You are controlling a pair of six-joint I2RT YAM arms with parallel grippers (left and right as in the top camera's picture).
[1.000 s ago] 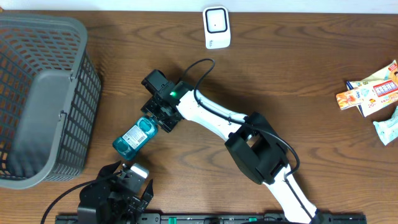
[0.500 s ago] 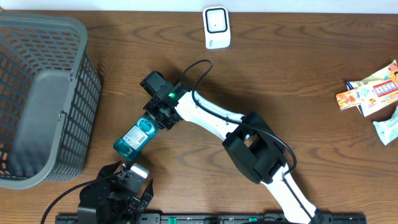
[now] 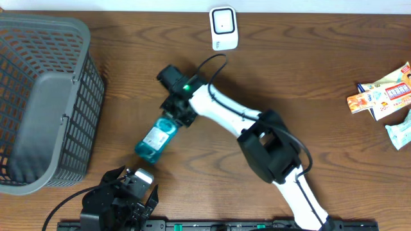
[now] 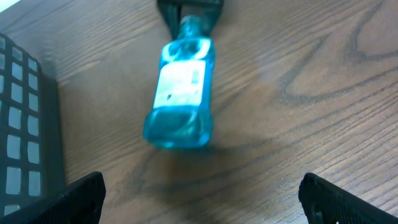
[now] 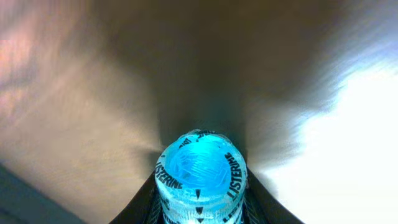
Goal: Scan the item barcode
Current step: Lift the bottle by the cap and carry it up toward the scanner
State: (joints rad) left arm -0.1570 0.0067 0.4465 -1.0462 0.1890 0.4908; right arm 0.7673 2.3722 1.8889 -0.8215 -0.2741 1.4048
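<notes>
At 6 o'clock, nearest the base, the left gripper is held wide open and empty. Toward centre, the mouthwash bottle, flat-sided clear blue plastic with a white label facing up, is clamped at its embossed round cap by the right gripper. This neck hold likely lets the label be swung to the glossy white scanner at 12 o'clock.

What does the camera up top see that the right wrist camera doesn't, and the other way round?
Only the top camera shows the whole gray basket, the white scanner, the snack packets and the whole right arm. Only the right wrist camera shows the cap up close, with LISTERINE printed around its rim. Both show the blue bottle, clamped in the right tool, and the wooden table.
</notes>
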